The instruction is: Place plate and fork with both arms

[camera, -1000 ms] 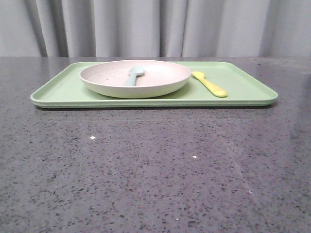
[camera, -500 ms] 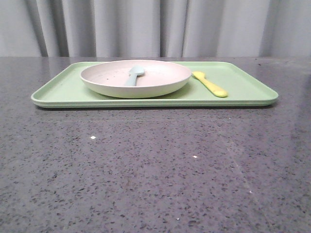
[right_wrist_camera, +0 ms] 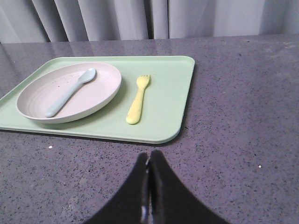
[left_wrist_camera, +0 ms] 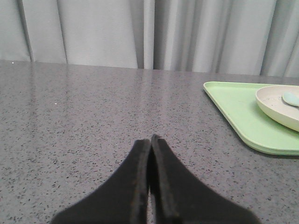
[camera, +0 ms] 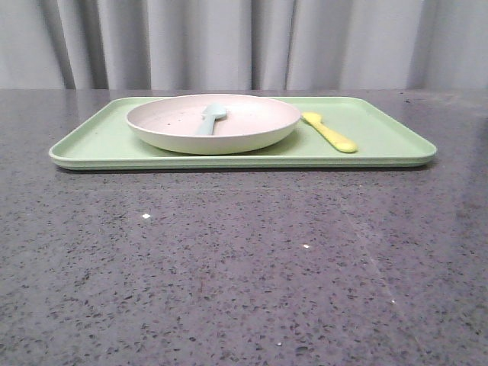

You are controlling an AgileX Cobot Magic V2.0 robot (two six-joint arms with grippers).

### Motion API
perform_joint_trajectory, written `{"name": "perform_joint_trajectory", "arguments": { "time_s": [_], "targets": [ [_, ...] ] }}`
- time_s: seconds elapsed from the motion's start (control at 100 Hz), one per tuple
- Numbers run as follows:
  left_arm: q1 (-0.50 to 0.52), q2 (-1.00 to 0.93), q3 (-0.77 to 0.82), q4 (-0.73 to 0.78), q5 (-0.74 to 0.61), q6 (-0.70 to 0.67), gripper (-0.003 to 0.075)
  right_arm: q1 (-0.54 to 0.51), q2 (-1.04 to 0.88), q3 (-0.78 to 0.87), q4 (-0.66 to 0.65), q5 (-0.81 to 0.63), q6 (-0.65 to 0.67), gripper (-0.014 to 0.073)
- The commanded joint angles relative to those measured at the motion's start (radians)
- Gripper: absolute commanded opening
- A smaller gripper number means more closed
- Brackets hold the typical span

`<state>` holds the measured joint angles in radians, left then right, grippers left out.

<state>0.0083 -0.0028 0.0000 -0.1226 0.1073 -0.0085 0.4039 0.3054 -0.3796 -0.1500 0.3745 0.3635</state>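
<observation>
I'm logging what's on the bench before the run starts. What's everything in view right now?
tray: one, light green, on the table toward the far edge
plate: one, pale pinkish-cream, on the tray, left of its middle
spoon: one, pale blue-green, lying in the plate
fork: one, yellow, flat on the tray just right of the plate
table: one, dark grey speckled
curtain: grey, behind the table
left gripper: one, black, shut on nothing, over bare table left of the tray
right gripper: one, black, shut on nothing, over bare table near the tray's front edge
</observation>
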Motion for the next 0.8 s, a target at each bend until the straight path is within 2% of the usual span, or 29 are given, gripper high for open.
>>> {"name": "perform_joint_trajectory", "arguments": {
  "time_s": [0.0,0.21,0.66,0.79],
  "targets": [
    [-0.004,-0.033,0.013,-0.008,-0.078,-0.007,-0.0020,-0.005,0.007,-0.026,-0.015,-0.077,-0.005,-0.0067],
    [-0.004,-0.033,0.013,-0.008,-0.078,-0.007,-0.0020,-0.005,0.007,-0.026,-0.125,-0.059,-0.006,-0.0067],
    [-0.004,-0.033,0.013,-0.008,-0.078,-0.007,-0.0020,-0.009,0.007,-0.001,-0.162,-0.082,-0.006,-0.0067],
    [-0.004,-0.033,0.013,-0.008,-0.078,-0.007,-0.0020,-0.052,0.005,0.044,-0.192,-0.136,-0.006,-0.0067]
  ]
}}
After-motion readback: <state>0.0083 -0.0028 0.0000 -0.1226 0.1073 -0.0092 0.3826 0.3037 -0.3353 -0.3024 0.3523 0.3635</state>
